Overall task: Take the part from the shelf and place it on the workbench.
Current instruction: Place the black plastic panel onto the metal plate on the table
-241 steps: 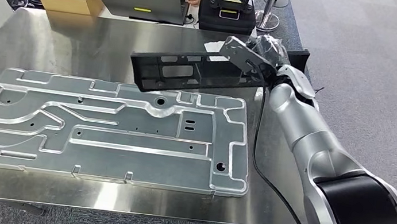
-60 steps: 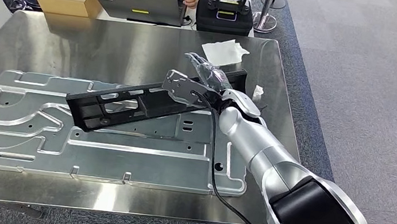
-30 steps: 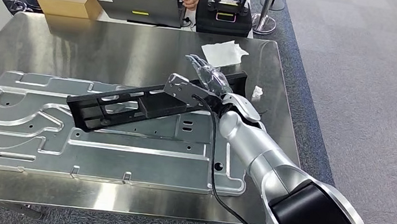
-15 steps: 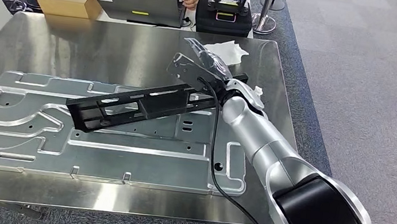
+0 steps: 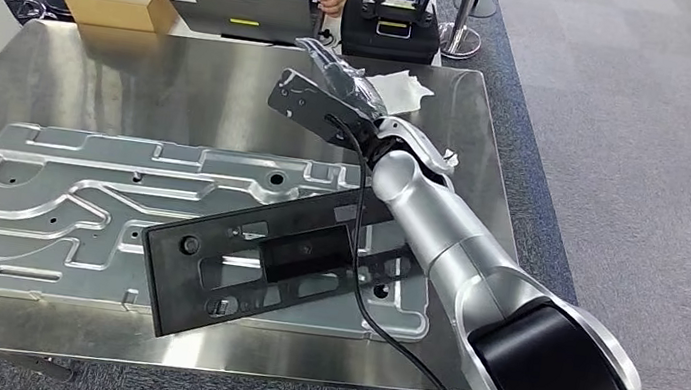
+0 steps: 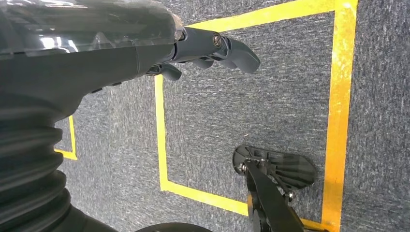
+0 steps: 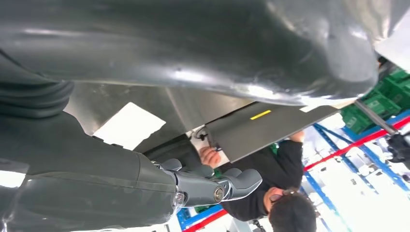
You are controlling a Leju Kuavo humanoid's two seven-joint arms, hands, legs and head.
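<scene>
1. Your black plastic frame part point(image 5: 262, 263) was coming down, still tilted, over the right part of the machined aluminium plate point(image 5: 67, 209) on the steel worktop point(image 5: 185, 83). One corner reached just past the plate's near edge, short of the worktop's front edge.
2. Your right arm point(image 5: 447, 239) reached forward over the part, apparently clear of it.
3. Your right hand point(image 5: 329, 97) was raised above the worktop, released, grasping nothing.
4. Your left hand point(image 6: 193, 48) hung over the carpet, fingers loosely curled, holding nothing.
</scene>
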